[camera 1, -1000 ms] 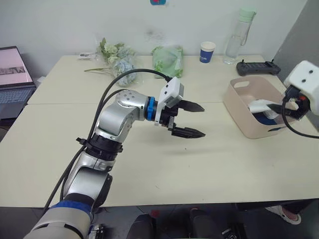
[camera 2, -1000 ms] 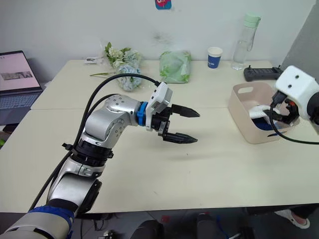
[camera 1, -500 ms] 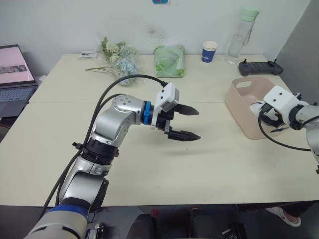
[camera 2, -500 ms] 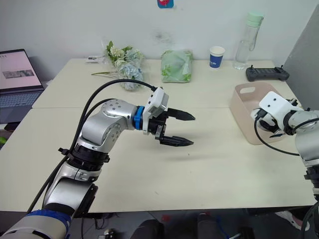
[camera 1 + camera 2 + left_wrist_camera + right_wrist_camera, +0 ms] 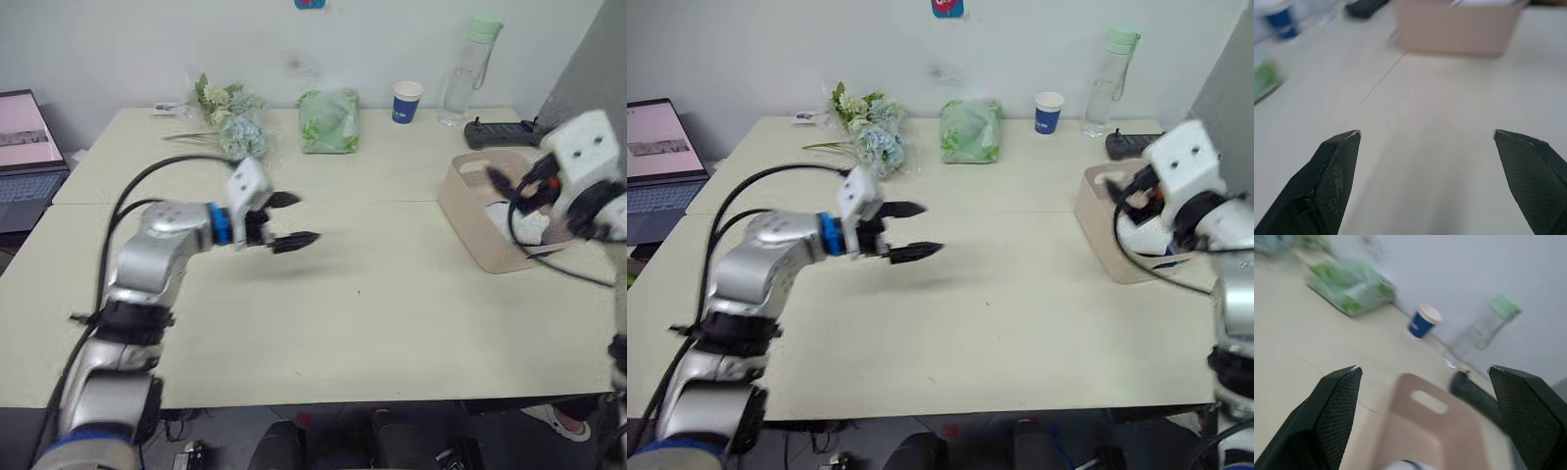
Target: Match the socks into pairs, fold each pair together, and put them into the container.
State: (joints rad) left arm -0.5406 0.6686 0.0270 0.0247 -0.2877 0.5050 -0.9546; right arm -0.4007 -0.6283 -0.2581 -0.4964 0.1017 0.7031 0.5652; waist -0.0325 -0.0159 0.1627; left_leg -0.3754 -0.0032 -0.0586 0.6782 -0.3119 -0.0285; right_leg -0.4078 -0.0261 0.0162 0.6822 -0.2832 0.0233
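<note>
The pale pink container stands at the table's right side and also appears ahead of the left fingers. Inside it lie socks, with white fabric showing over the rim. My right gripper hovers open just above the container's near end, and its wrist view looks down on the handle slot. Over the bare tabletop left of centre, my left gripper is open with nothing between its fingers. It points toward the container from far off.
Along the back edge stand a blue paper cup, a clear bottle, a green bag and a bunch of flowers. A black controller lies behind the container. A laptop sits far left.
My left arm has drawn back to the left. The right gripper has risen from the container's front side to above its near end.
</note>
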